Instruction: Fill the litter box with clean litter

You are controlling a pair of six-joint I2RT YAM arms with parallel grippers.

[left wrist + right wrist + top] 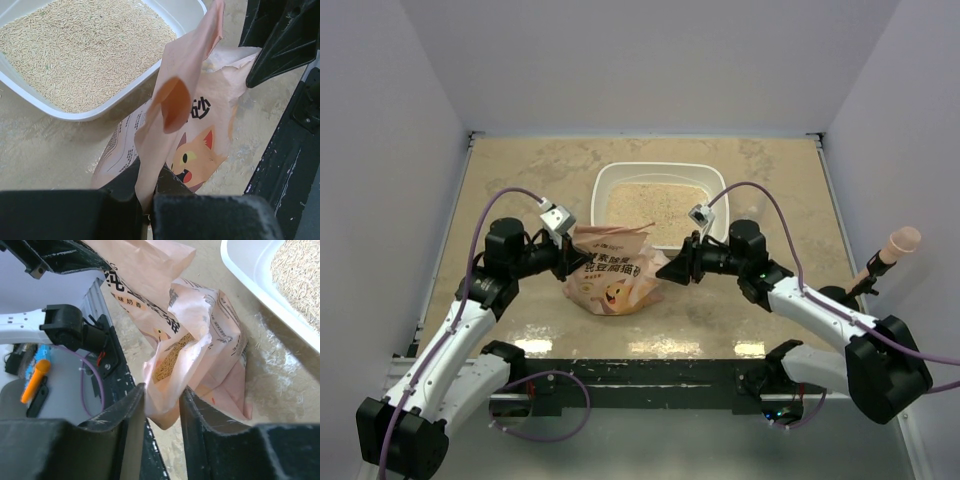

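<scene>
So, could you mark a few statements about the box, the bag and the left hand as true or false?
1. The box holds litter. True.
2. The bag lies inside the box. False: it stands on the table, outside the box.
3. The left hand pinches the bag's edge. True.
4. The bag is empty. False: litter shows in its open mouth.

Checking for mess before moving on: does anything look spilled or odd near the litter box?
A little. Stray grains and dust lie on the tabletop between the bag and the litter box. The bag is crumpled, with litter still inside.
</scene>
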